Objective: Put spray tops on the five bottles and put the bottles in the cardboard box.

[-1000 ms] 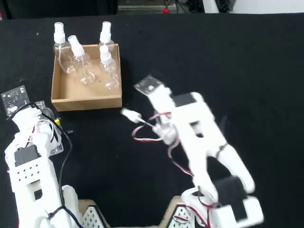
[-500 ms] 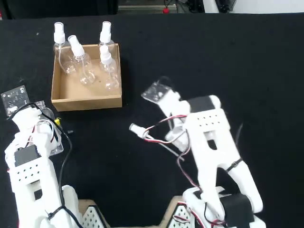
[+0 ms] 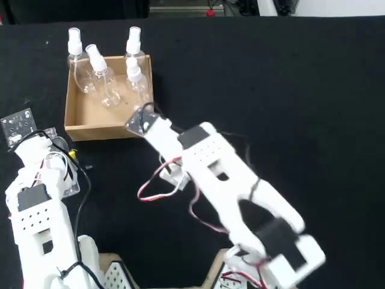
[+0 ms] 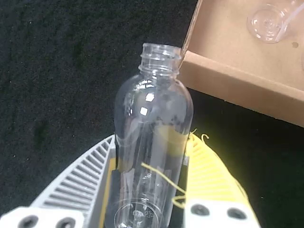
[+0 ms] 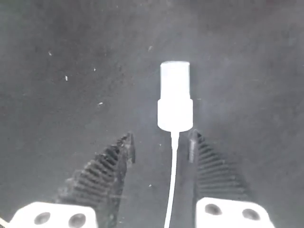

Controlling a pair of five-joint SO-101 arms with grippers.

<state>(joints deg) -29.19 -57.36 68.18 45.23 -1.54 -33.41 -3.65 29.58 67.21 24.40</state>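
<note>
My left gripper [image 4: 152, 142] is shut on a clear bottle [image 4: 152, 123] that has an open neck and no top. It holds the bottle just in front of the cardboard box [image 4: 237, 83], at the table's left side [image 3: 60, 158]. A white spray top [image 5: 175, 102] sits just beyond the fingertips of my right gripper [image 5: 159, 140]. Its thin dip tube runs back between the fingers, which stand open and apart. The right arm [image 3: 204, 162] stretches across the middle toward the box's near right corner. Several capped bottles [image 3: 102, 75] lie in the box [image 3: 108, 129].
Red and white cables [image 3: 156, 189] hang from the right arm over the table. A small circuit board [image 3: 18, 123] sits on the left arm near the box. The black table to the right and far side is open.
The right arm has swung left and now lies close to the box's near right corner, and the spray top has stayed in place. The left arm and its bottle have not moved.
</note>
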